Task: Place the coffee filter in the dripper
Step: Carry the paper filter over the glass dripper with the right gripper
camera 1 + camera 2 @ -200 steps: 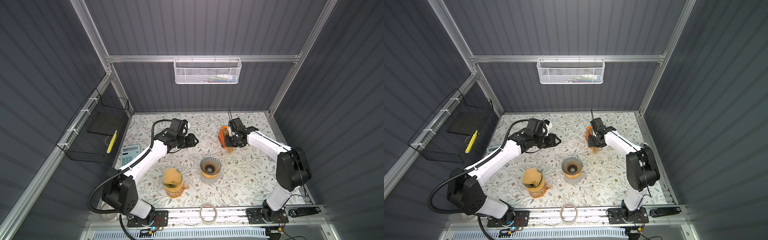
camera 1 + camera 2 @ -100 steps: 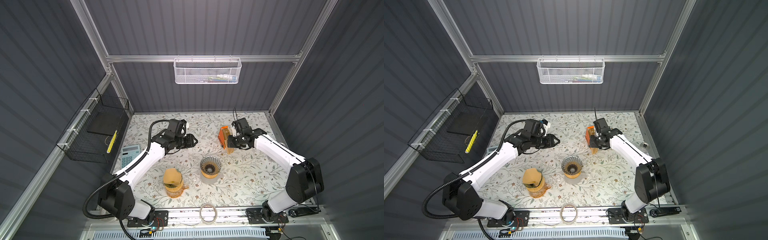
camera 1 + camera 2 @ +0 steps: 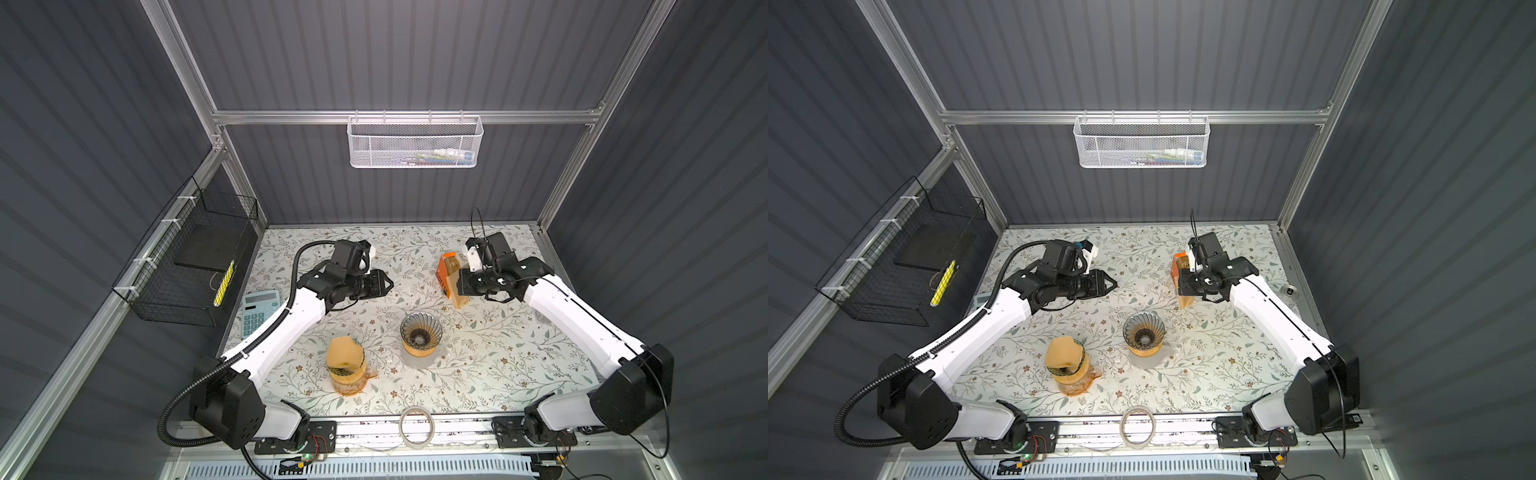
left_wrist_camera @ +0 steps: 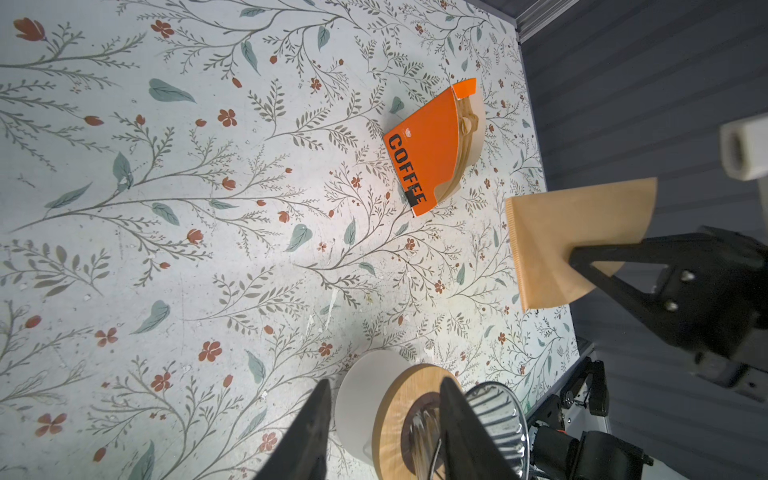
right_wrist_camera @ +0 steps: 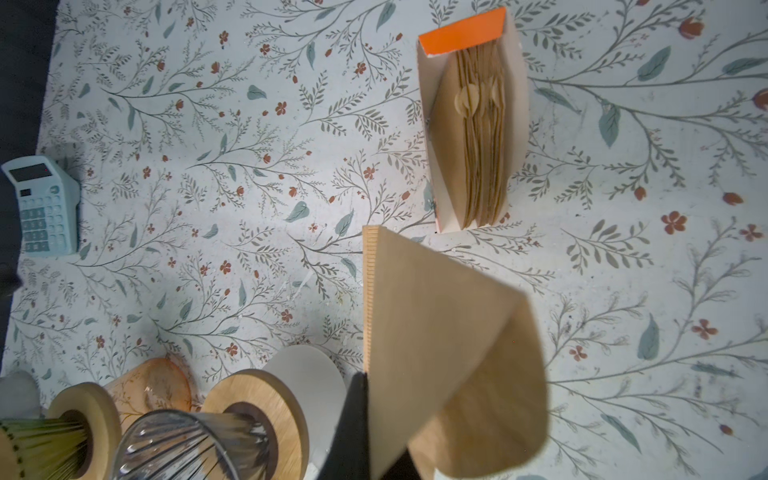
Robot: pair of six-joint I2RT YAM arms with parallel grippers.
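Pinching one filter point(image 4: 561, 241) near its curved edge, the R gripper point(image 4: 575, 255) is pressed together on it & holds it in air, clear of the table point(image 3: 498, 365). In a top view the filter hangs at approx. 1 o'clock of the dripper point(image 3: 420, 330), just beside the orange box point(image 3: 445, 272). Dripper is empty, near table centre. L gripper point(image 3: 386, 286) is at 11 o'clock of it, jaws spread, nothing between. A 2nd dripper point(image 3: 345, 361) w/ paper inside stands at 8 o'clock.

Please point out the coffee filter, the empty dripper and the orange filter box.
coffee filter point(image 4: 573, 241): left wrist view, its flat paper face.
empty dripper point(image 3: 432, 330): in a top view, ribbed glass wall.
filter box point(image 4: 424, 153): left wrist view, orange printed side.
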